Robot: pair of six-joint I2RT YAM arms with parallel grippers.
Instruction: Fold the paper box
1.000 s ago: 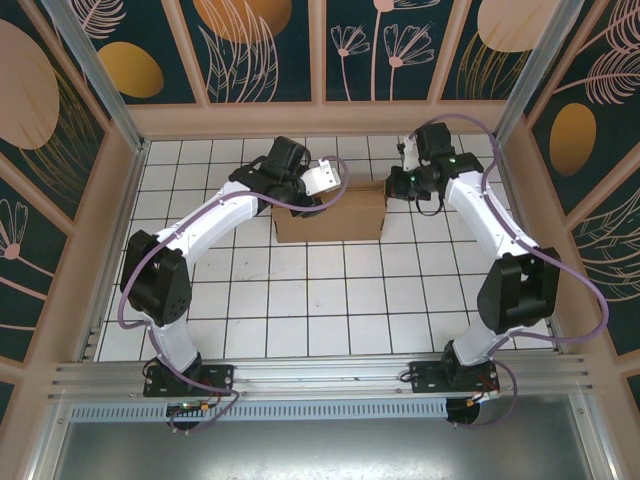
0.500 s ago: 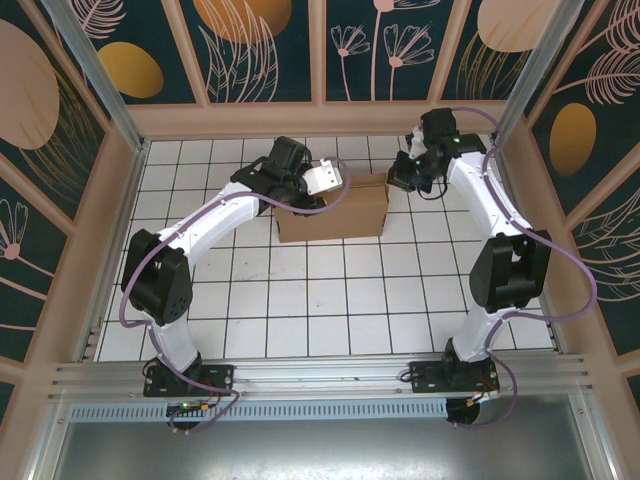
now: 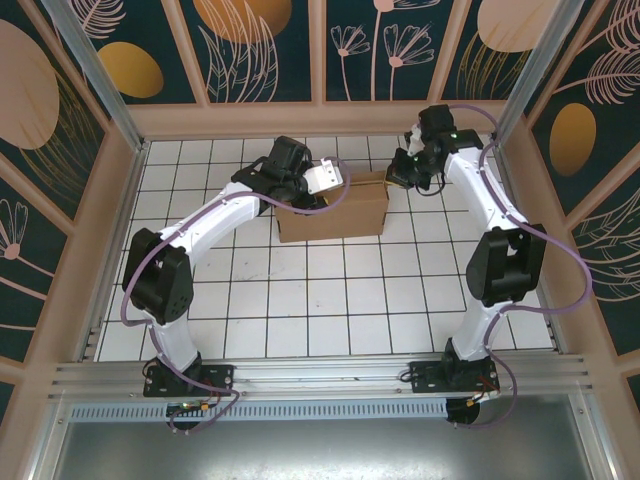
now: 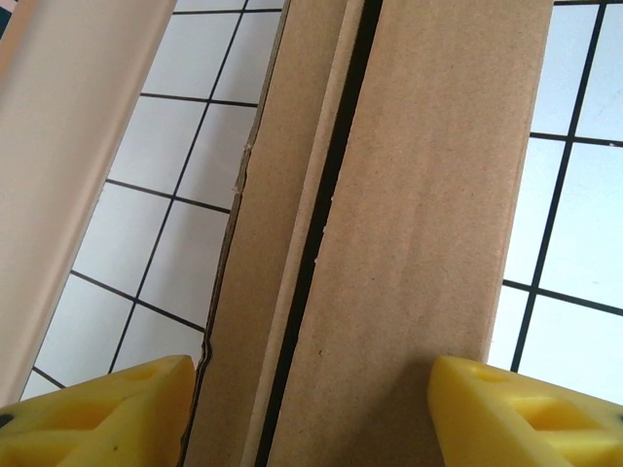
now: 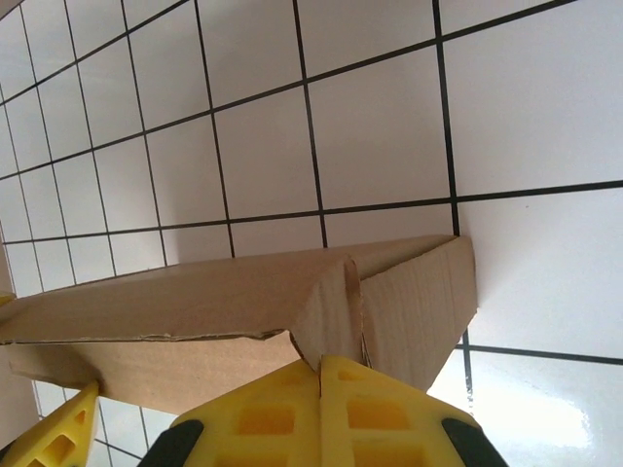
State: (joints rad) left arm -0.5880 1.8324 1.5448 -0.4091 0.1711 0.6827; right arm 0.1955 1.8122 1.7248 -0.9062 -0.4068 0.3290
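Paper box (image 3: 332,208) sits upper centre in your top view, on white tiles (image 3: 300,300). Your left gripper (image 4: 310,409) straddles its top flaps, jaws apart. Your right gripper (image 5: 321,413), jaws closed, meets its end flap.

Bright, even light falls from overhead onto the white tiled floor (image 3: 320,300), leaving only a short, soft shadow beside the paper box (image 3: 335,215). In the right wrist view, glare whitens the tiles at lower right. The right gripper (image 5: 321,362) at the bottom edge looks slightly soft, perhaps out of focus.
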